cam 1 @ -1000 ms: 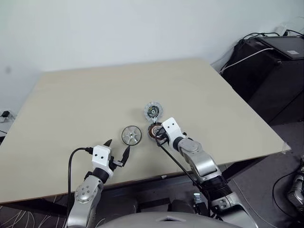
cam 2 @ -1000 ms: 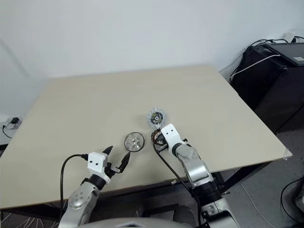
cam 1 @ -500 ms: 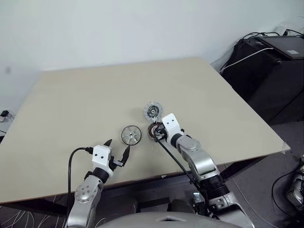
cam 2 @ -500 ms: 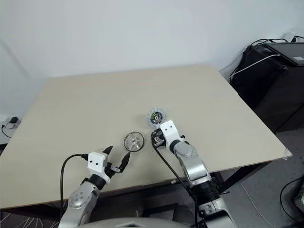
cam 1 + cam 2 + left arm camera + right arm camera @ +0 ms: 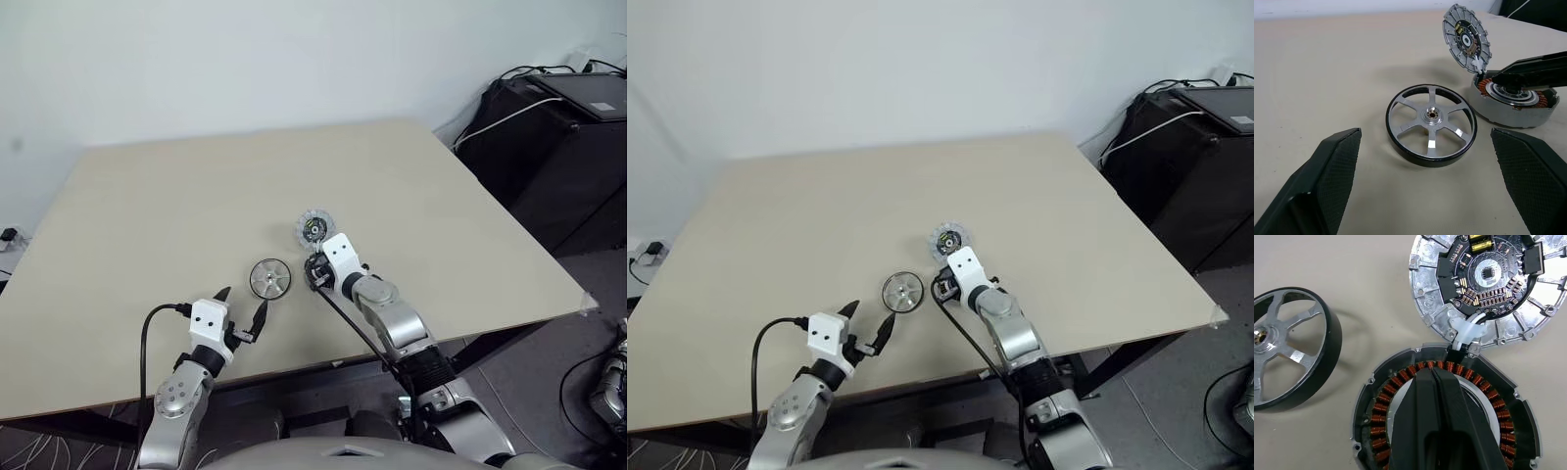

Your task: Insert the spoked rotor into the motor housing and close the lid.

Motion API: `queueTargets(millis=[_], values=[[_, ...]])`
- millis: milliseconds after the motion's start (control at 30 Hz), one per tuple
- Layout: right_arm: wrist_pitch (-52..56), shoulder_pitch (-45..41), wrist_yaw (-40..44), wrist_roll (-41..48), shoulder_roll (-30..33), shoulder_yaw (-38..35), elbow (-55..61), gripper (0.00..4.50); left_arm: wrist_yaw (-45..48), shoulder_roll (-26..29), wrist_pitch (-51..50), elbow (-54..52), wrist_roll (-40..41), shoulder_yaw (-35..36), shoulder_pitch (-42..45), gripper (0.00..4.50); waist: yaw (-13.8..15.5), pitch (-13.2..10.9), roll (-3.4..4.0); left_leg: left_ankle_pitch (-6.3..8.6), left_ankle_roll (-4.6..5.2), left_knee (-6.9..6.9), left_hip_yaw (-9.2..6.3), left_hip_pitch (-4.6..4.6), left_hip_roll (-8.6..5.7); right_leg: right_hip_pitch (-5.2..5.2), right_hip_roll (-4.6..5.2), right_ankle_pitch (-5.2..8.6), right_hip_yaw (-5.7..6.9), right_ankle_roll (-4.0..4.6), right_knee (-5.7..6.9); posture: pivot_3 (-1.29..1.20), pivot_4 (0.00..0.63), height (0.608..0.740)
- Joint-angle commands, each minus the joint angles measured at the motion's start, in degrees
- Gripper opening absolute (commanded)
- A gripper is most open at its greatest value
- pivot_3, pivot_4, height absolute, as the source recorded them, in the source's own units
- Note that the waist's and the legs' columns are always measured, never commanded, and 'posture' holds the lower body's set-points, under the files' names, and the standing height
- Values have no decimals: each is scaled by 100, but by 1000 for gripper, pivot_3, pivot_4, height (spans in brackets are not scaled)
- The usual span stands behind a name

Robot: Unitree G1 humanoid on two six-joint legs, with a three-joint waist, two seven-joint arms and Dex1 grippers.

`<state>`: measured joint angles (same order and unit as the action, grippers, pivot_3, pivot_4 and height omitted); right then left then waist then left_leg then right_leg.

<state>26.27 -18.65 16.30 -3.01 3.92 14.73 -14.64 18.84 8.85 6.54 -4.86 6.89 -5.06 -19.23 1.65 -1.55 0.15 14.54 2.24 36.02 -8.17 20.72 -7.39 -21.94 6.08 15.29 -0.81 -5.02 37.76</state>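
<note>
Pale beige and bare but for three small parts, the table (image 5: 196,196) stands against a plain white wall, with a black cabinet (image 5: 568,147) and trailing cables at its far right corner. Near the front edge lies the spoked rotor (image 5: 270,278), a silver wheel with a dark outer band, flat on the wood. Just to its right sits the motor housing (image 5: 1449,416), a round shell ringed with copper windings; from the head views most of it is hidden under the right arm. The lid (image 5: 313,229) stands tilted up at the housing's far edge, joined to it by a small white connector, its circuit-board face turned toward the robot. The right gripper (image 5: 1436,377) has its two black fingers pressed together, pinching nothing, and they lie across the housing's middle, covering the pale centre; whether they touch it is hard to tell. The left gripper (image 5: 240,306) hovers near the table's front edge, close to the rotor but apart from it, fingers spread wide and empty. In the left wrist view the rotor sits between those two fingers (image 5: 1332,171), whose lower ends are cut off.
</note>
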Motion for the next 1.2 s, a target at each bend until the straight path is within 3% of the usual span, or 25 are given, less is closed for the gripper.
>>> queueTargets(millis=[33, 433, 900, 1067, 1200], values=[[-155, -126, -19, 6, 22, -125, 6, 40, 3, -5, 68, -281, 19, 4, 48, 4500, 1, 0, 0, 0, 0, 0, 0, 0, 0, 0, 0, 0, 0, 0, 0, 0, 0, 740], [-140, 142, -5, 34, 279, -308, 135, 40, 27, 12, 59, -277, 37, 9, 59, 4500, 1, 0, 1, 0, 0, 0, 0, -1, 0, 1, 0, 0, -1, 0, 1, 0, 0, 740], [-230, 438, 161, 166, 135, -244, 1077, 40, -98, -104, 68, -264, 152, 119, 51, 4500, 1, -1, 1, 0, 0, 0, 0, 0, 0, 1, 1, 0, -1, -1, 1, 0, 0, 740], [-191, 881, 291, 323, 179, -247, 1745, 40, -676, -423, -276, -328, 409, 623, 89, 4500, 13, -3, -3, 1, 0, 0, -1, 1, 1, 0, 1, 1, -1, -1, -1, 0, 0, 740], [-157, 1299, 421, 451, 315, -251, 2266, 40, -787, -486, -1212, -408, 890, 858, 213, 4500, 37, -7, -9, 3, 0, 1, -1, 3, 0, 1, 2, 15, 0, -26, -2, 0, 0, 740]])
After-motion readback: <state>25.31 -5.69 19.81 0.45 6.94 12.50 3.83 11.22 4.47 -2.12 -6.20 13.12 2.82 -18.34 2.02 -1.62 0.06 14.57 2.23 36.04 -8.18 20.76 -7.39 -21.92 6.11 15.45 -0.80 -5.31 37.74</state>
